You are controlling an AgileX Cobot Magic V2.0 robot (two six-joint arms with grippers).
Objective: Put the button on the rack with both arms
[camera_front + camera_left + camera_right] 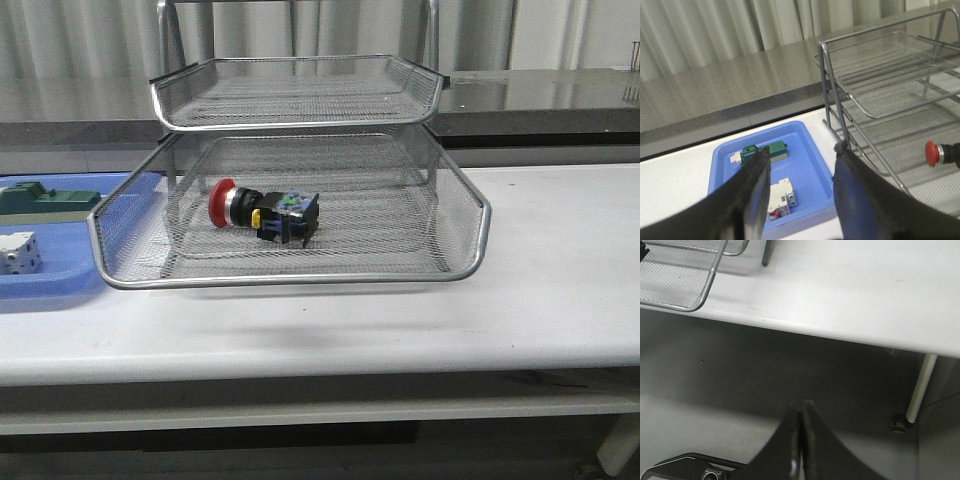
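The button (262, 210) lies on its side in the pulled-out bottom tray of the wire-mesh rack (470, 262), red head to the left. Its red head (932, 153) also shows in the left wrist view, inside the rack (840, 112). My left gripper (802, 155) is open and empty, hovering above the blue tray, well away from the button. My right gripper (800, 410) is shut with nothing in it, held off the table's front edge above the floor. Neither arm shows in the front view.
A flat blue tray (60, 285) lies left of the rack with a green block (55, 198) and a white block (18, 252) in it. In the left wrist view the tray (810, 150) holds a green block (765, 151) and a white breaker-like block (781, 198). A table leg (920, 390) stands at the right.
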